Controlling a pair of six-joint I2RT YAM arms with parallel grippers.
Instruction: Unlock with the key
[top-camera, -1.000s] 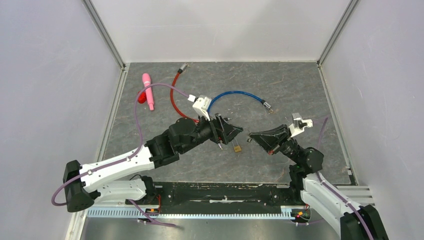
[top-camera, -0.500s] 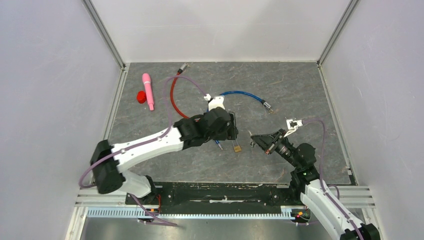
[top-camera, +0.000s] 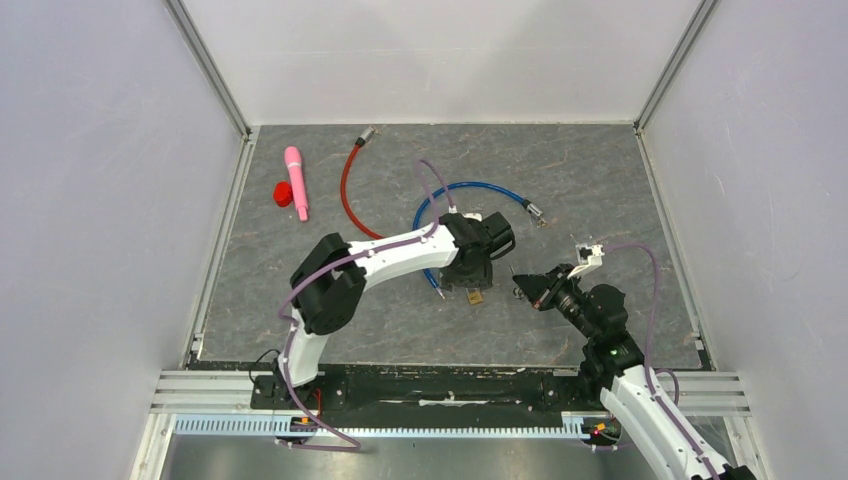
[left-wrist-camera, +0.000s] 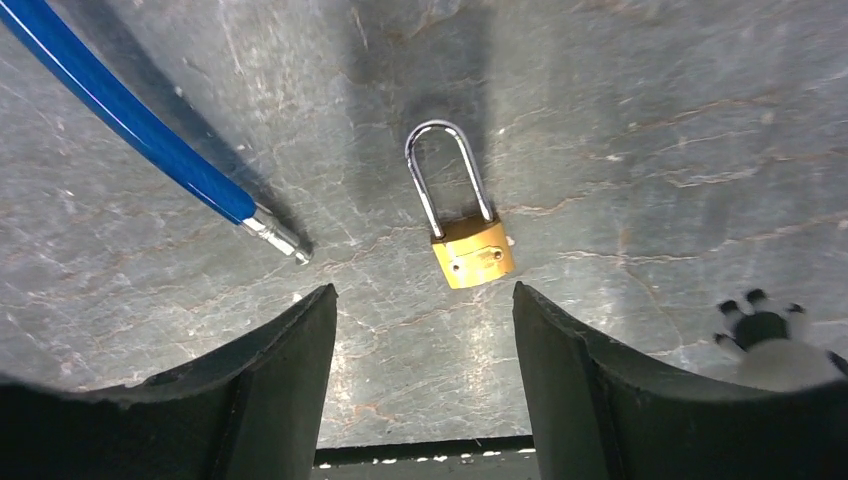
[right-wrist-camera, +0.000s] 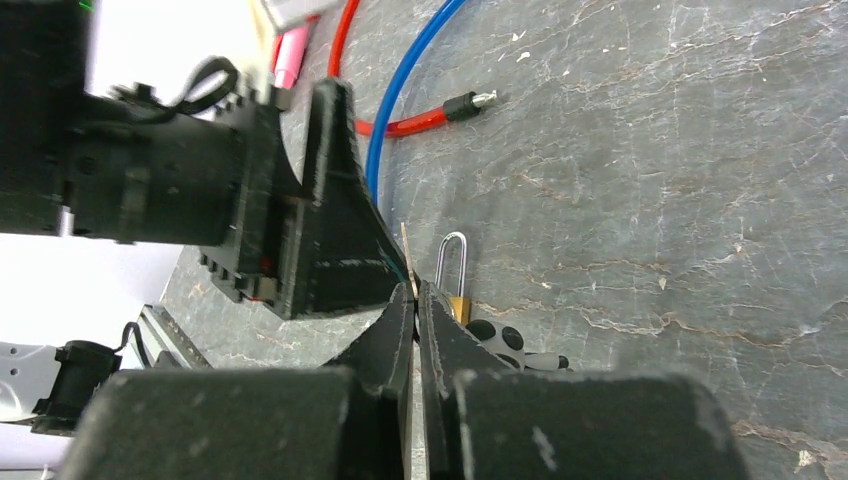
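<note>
My left claw is hanging wide open, holding nothing, fingers pointing down at the grey stone-pattern table. The small brass padlock with silver steel shackle is lying flat just past the gap between those fingertips, touching neither, shackle pointing away from the claw. The blue plastic-coated cable is lying off to one side, its metal tip near one finger. My right claw is pinching fully closed on a thin flat metal key, blade poking out past the tips. The padlock is sitting just ahead of them, apart from the key.
</note>
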